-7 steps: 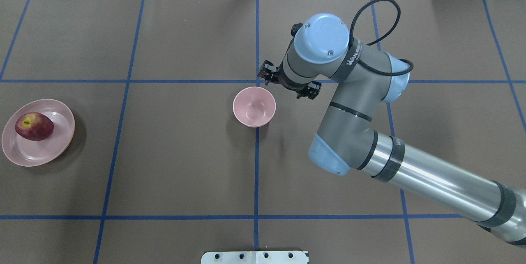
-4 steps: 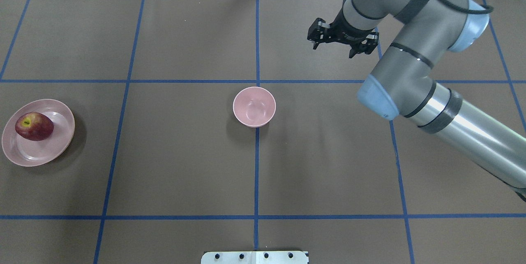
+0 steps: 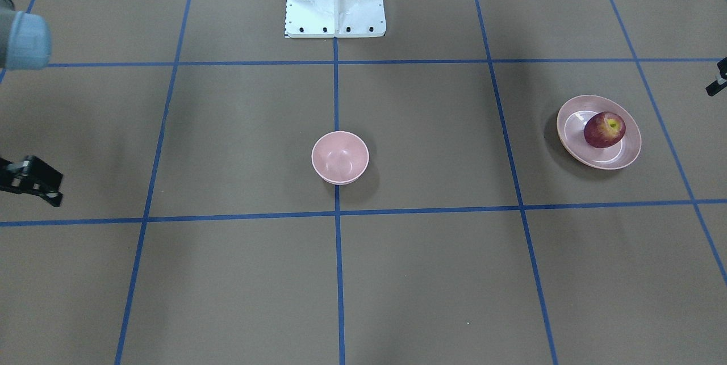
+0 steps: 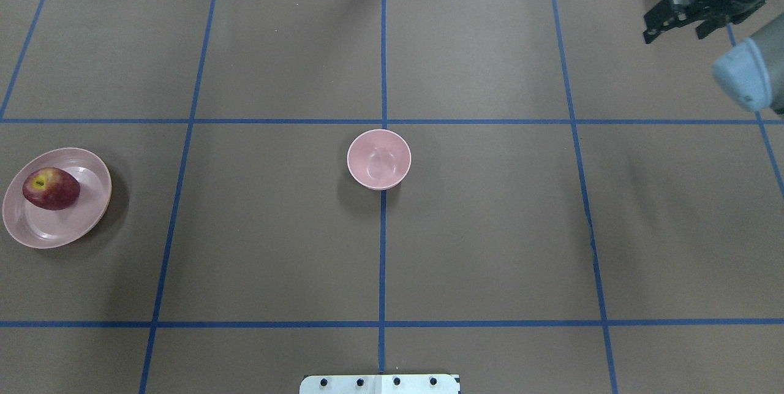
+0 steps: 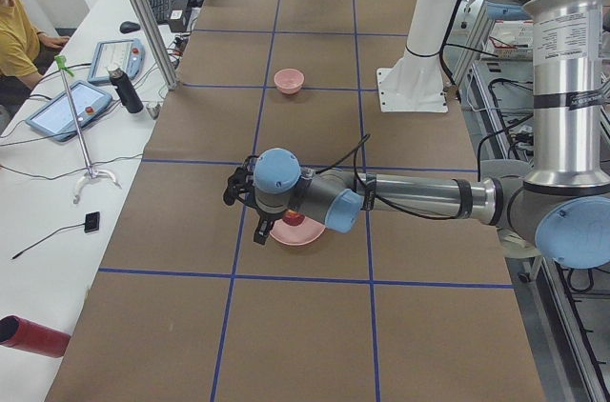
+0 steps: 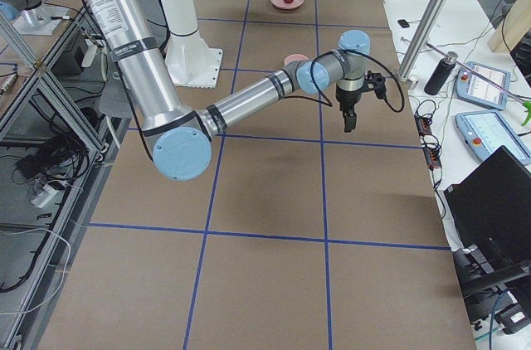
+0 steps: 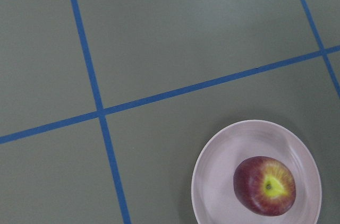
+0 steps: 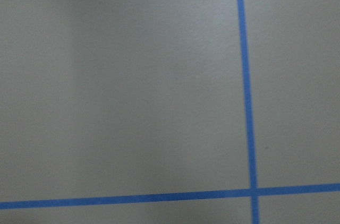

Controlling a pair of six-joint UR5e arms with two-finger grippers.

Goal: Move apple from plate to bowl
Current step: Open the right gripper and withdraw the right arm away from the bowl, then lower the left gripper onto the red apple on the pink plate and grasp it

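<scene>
Apple point(image 4: 51, 188) sits on the plate point(image 4: 73, 222), far out on the robot's left, well apart from the bowl point(image 4: 379, 159) at centre. Left gripper point(image 5: 246, 209) hovers just beside the plate (jaws: cannot tell). Right gripper point(image 4: 675, 31) hangs near the far right corner, jaws apart. Brown mat point(image 4: 245, 228) stretches between plate and bowl.

Dk-red apple point(image 4: 51, 189); pink plate point(image 4: 61, 230); pink bowl point(image 4: 379, 160)

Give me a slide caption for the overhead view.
Apple on the plate at left, empty bowl at centre, right gripper open near the table's far right corner.
</scene>
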